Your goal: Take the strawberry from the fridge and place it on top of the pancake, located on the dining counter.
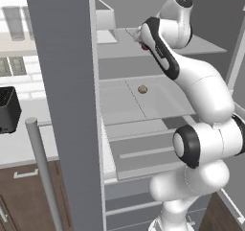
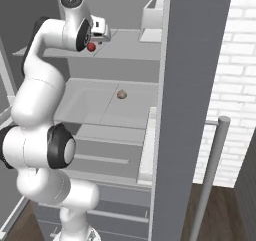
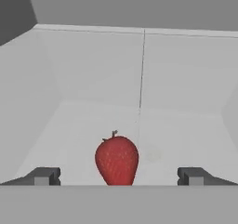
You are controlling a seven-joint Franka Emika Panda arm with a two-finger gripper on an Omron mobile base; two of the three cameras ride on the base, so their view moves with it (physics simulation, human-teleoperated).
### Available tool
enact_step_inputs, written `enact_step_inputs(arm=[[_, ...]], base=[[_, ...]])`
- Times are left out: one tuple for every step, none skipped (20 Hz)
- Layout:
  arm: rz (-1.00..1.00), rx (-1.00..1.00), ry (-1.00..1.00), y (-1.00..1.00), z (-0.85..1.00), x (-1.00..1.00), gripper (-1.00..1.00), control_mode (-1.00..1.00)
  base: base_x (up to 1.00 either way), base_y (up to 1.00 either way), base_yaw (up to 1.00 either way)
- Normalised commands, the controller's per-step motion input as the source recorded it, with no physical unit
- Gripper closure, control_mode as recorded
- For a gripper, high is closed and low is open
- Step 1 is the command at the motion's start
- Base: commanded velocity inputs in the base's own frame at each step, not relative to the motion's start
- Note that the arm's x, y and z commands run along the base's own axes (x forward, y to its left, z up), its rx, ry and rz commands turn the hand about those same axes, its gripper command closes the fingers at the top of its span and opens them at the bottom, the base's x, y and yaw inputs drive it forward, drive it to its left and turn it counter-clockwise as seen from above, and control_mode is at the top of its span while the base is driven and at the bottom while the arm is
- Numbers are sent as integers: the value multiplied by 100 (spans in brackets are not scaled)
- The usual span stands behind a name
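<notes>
Strawberry (image 3: 116, 159) sits on the fridge's (image 1: 64, 81) upper shelf (image 2: 130, 47), midway between the wide-open jaws of the gripper (image 3: 118, 175), which hold nothing, above a lower-shelf brown lump (image 1: 142, 88).

White brick wall (image 2: 235, 75), brown wooden cabinets (image 1: 24, 196), dark wood floor (image 2: 225, 215).
</notes>
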Motion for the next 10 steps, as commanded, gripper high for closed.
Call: enact_step_inputs(arm=[[0,-1,13,0,-9,0,-100,-100],[0,-2,10,0,-24,10,-100,-100],[0,-3,7,0,-25,18,-100,-100],[0,-4,5,0,-22,23,-100,-100],[0,-1,9,0,-13,21,-100,-100],[0,-1,12,1,-9,30,-100,-100],[0,0,9,4,-3,31,-100,-100],[0,0,7,1,-1,32,-100,-100],[0,-1,7,0,-1,34,-100,-100],[0,0,6,1,-2,29,-100,-100]], base=[[0,0,0],[0,0,0],[0,0,0],[0,0,0],[0,0,0],[0,0,0],[0,0,0],[0,0,0],[0,0,0],[0,0,0]])
